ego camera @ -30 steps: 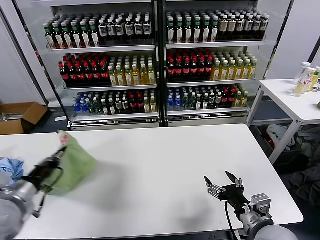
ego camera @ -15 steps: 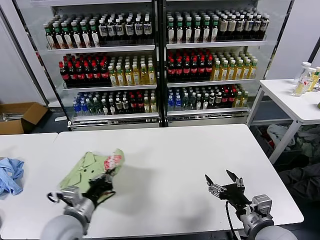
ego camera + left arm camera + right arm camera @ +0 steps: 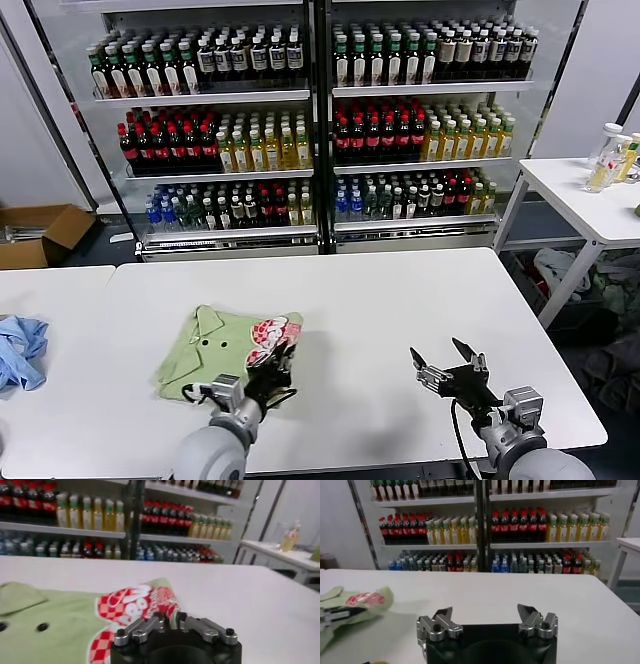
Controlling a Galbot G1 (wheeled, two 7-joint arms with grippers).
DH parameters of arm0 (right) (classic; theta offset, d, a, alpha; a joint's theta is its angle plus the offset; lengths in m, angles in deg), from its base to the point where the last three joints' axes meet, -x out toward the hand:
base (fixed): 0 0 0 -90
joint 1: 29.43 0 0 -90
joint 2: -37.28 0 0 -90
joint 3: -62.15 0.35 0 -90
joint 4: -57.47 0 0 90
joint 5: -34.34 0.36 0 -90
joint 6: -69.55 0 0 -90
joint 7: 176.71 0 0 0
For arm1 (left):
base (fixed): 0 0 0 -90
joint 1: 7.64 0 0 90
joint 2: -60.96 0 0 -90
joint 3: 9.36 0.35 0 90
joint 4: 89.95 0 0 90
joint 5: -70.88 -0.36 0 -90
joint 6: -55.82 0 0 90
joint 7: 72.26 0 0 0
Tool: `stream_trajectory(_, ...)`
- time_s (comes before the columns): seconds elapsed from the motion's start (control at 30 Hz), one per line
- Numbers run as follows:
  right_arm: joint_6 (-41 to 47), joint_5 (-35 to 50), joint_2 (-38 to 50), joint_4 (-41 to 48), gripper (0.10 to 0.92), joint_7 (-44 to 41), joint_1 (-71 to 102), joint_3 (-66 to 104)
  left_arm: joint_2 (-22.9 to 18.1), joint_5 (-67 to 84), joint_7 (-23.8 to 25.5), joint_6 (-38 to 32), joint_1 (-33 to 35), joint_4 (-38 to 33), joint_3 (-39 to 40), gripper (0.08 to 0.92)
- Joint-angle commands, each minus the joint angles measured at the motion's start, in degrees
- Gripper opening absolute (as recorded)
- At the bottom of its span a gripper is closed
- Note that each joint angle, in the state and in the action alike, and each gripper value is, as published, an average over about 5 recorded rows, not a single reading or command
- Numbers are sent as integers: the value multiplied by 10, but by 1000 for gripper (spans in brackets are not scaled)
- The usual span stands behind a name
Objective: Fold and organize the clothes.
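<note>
White bench [image 3: 380, 300] fills the foreground, with a second white bench [image 3: 40, 290] butted against it on the robot's left and a drinks cooler [image 3: 320, 120] with rows of bottles standing behind both. Off to the robot's right stands a separate white table [image 3: 590, 205] carrying a few bottles.

On the main bench, left of its middle and toward the near edge, lies the light green polo shirt [image 3: 215, 345], folded into a compact bundle with its collar on top and 2 small buttons showing. Its red-and-white checkered graphic [image 3: 270, 330] sits at the bundle's right end, where the fabric is bunched upward.

A light blue cloth [image 3: 20, 350] lies crumpled on the left bench, well apart from the shirt.

The left gripper [image 3: 268, 372] is at the near right corner of the shirt, its jaws slightly parted and opening over the graphic; the left wrist view shows the cloth just beyond the 2 tips [image 3: 172, 621].

The right gripper [image 3: 448, 368] hovers over bare bench near the front edge, well to the right of the shirt, jaws spread wide and holding nothing.
</note>
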Motion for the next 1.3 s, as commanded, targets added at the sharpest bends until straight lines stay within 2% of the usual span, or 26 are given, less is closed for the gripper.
stream_trajectory(0.03, -8, 4, -1, 10, 823, 0, -17, -17, -39, 40, 73, -91, -19, 27, 32, 308)
stream_trajectory(0.17, -30, 8, -9, 28, 823, 6, -49, -64, -34, 79, 78, -106, 24, -17, -13, 421)
stream_trajectory(0.3, -63, 9, -45, 67, 823, 34, -120, -155, -21, 67, 65, -133, 65, -51, -93, 533)
stream_trajectory(0.5, -89, -2, -141, 162, 822, 100, -214, -300, 23, 39, 40, -174, 139, -54, -225, 707)
stream_trajectory(0.63, -101, -12, -185, 224, 823, 141, -253, -366, 32, 41, 27, -181, 172, -53, -275, 801)
stream_trajectory(0.97, -108, 35, -247, 325, 823, 213, -321, -412, 13, 40, 18, -189, 188, -52, -303, 823)
stream_trajectory(1.3, -104, 70, -274, 359, 823, 247, -342, -416, 11, 41, 13, -190, 187, -46, -307, 823)
